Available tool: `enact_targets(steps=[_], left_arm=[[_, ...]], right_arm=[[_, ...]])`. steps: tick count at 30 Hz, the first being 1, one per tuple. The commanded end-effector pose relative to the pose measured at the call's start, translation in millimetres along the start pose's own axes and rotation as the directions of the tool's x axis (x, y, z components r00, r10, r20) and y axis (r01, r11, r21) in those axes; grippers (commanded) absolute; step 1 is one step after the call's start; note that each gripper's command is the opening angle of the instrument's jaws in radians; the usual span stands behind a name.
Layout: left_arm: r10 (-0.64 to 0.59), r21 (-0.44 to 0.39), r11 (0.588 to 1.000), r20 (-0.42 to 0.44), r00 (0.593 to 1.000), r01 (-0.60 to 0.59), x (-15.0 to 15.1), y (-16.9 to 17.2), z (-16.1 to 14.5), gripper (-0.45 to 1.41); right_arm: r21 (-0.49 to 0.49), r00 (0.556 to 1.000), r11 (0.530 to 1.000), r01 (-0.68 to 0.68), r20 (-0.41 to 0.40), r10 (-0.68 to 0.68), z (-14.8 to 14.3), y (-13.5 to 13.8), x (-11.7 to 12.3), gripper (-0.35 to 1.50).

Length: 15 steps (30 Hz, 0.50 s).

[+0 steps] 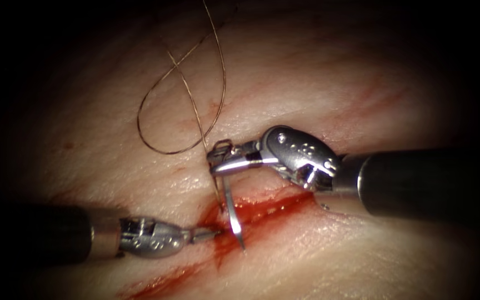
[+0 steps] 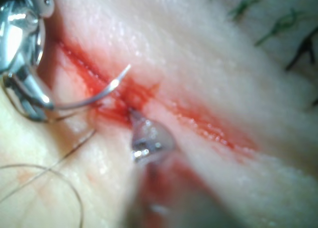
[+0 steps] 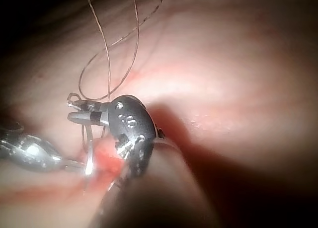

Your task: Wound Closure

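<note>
While the right arm's steel needle driver [image 1: 220,161] has its jaws clenched on the thin curved silver needle [image 1: 232,214] near its thread end, the rest of the curve hangs down across the red, wet cut [image 1: 268,208] in the pale pork tissue [image 1: 329,83]. The point lies free just past the cut's lower lip, not buried as far as I can see. The left arm's small steel tool [image 1: 209,234] has its jaws pressed together, tip at the cut's left part, grasping nothing I can make out. The fine brown thread [image 1: 181,105] lies looped on the tissue above. My worry: gripped so far back, the needle could twist in the jaws, and that slack loop could snag or knot.
</note>
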Motion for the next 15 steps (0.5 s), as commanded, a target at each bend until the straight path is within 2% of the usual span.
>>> enact_targets(steps=[1, 8, 15], left_arm=[[-0.002, -0.002, 1.000, -0.001, 1.000, 0.002, -0.2, 0.4, 0.8, -0.45], [-0.009, -0.003, 1.000, -0.002, 1.000, 0.009, -0.2, -0.8, 0.9, -0.45], [-0.008, -0.003, 1.000, -0.003, 1.000, 0.008, -0.6, -2.7, 1.8, -0.45]], right_arm=[[-0.006, 1.000, 1.000, 0.029, 0.003, -0.029, 0.6, 0.5, -0.8, -0.35], [-0.041, 0.990, 0.989, 0.141, 0.025, -0.140, 0.5, 1.0, -0.8, -0.35], [-0.056, 0.985, 0.984, 0.172, 0.035, -0.170, 0.4, 1.2, -0.6, -0.35]])
